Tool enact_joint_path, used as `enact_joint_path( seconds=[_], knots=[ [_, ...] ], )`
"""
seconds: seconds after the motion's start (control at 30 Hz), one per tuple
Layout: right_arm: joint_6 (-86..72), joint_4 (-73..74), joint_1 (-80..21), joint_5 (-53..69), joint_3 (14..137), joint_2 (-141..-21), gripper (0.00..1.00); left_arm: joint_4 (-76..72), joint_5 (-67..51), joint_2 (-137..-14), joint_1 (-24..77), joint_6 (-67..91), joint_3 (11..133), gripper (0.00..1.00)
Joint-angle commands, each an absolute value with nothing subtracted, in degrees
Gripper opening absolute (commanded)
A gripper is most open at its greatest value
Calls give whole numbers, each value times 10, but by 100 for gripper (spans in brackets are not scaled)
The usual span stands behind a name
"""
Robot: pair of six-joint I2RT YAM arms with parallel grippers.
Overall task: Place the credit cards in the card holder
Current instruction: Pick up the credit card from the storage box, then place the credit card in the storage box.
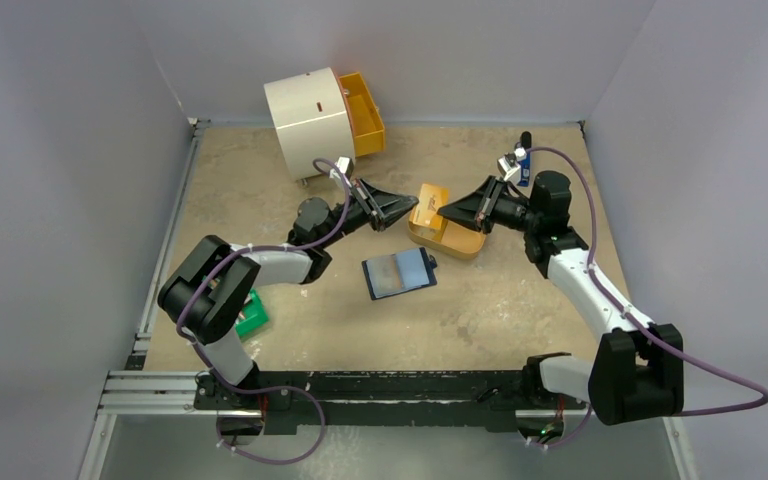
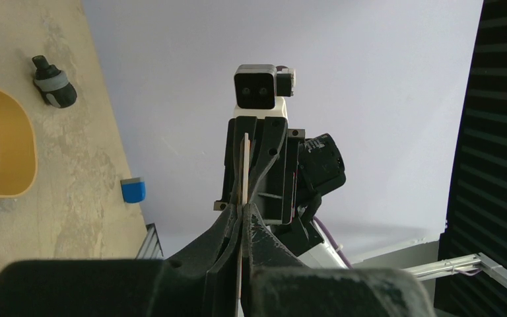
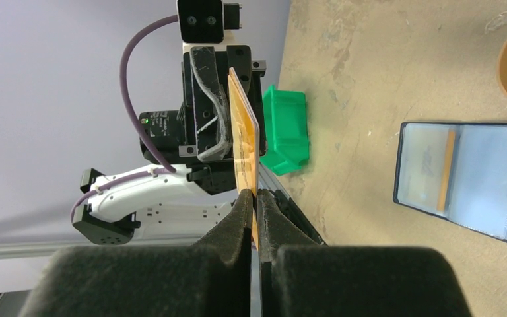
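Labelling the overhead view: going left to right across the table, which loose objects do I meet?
green box → white drum → card holder → orange tray → small blue object

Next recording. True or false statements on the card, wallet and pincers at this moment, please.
1. The left pincer and right pincer are both shut on one thin orange plastic card. True.
2. The dark navy folding wallet lies closed. False: it lies open.
3. The green plastic box sits in the orange oval tray. False: it stands on the beige table, well apart from the tray.
4. An orange strip shows in one wallet pocket. True.
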State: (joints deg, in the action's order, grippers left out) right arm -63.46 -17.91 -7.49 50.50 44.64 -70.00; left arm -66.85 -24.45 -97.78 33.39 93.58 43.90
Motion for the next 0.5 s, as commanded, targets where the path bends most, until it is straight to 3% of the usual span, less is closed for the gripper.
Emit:
enact_joint_path(
  seconds=[0.0, 0.47],
  knots=[
    [-625, -175, -68, 500, 440, -680, 0, -732, -222, -964, 322, 936, 435, 0],
    [-608, -147, -65, 496, 441, -665, 0, -625, -192, -931, 310, 870, 432, 0]
  ],
)
